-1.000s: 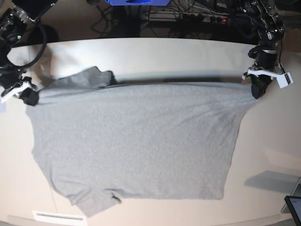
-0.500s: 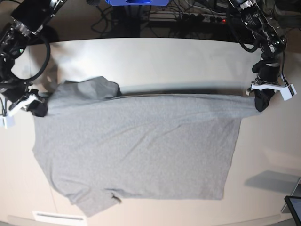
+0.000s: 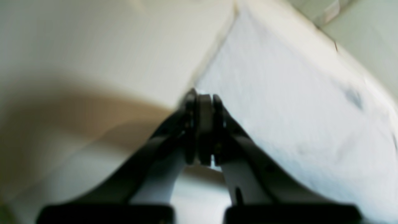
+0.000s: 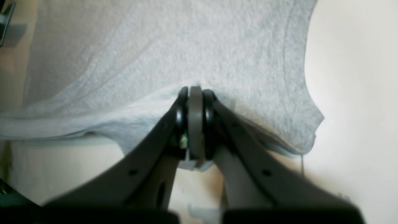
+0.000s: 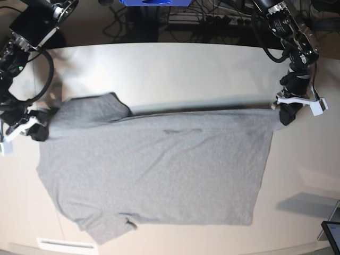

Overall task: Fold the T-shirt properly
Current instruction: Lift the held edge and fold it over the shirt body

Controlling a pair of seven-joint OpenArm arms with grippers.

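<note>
The light grey T-shirt [image 5: 159, 170] lies spread on the pale table [image 5: 202, 69], plain side up, one sleeve at the upper left and one at the bottom left. My left gripper [image 5: 286, 116] is shut on the shirt's far right corner; the left wrist view shows its jaws pinched on the cloth edge [image 3: 279, 102]. My right gripper [image 5: 38, 132] is shut on the shirt's far left corner; the right wrist view shows its jaws closed on a fold of grey cloth [image 4: 192, 62]. Both held corners sit well above the table. No lettering shows.
Cables and a power strip [image 5: 223, 21] lie beyond the table's far edge. A dark screen corner [image 5: 332, 232] shows at the lower right. A white strip [image 5: 66, 244] lies at the table's near left edge.
Both grippers have moved the shirt's far edge toward the near side; small wrinkles now show in the cloth. The upper left sleeve has spread flatter.
</note>
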